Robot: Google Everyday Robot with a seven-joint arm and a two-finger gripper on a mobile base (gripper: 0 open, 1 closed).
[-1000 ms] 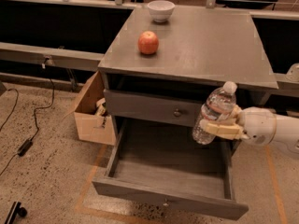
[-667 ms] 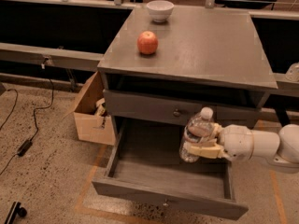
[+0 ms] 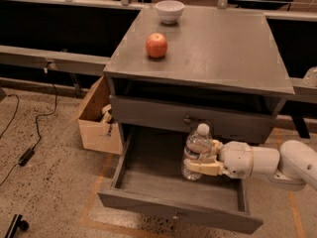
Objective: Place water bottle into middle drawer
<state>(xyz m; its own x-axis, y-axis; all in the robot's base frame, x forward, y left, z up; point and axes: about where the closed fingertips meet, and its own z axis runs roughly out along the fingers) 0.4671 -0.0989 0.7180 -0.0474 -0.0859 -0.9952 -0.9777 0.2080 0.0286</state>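
Observation:
The water bottle [image 3: 196, 151] is a small clear bottle with a white cap. It is held upright above the pulled-out middle drawer [image 3: 148, 202], right of its middle. My gripper [image 3: 203, 158] reaches in from the right, and its cream fingers [image 3: 204, 168] are closed around the bottle's body. I cannot tell whether the bottle's base touches the drawer floor. The white arm [image 3: 277, 163] extends off the right edge.
The grey cabinet top [image 3: 218, 48] holds a red apple [image 3: 156, 45] and a white bowl [image 3: 169, 11]. The upper knobbed drawer [image 3: 148, 114] is shut just above the bottle. An open cardboard box [image 3: 96, 118] stands left of the cabinet. Cables lie on the floor at left.
My gripper has carried the bottle left and down, from beside the cabinet's right front to above the open drawer.

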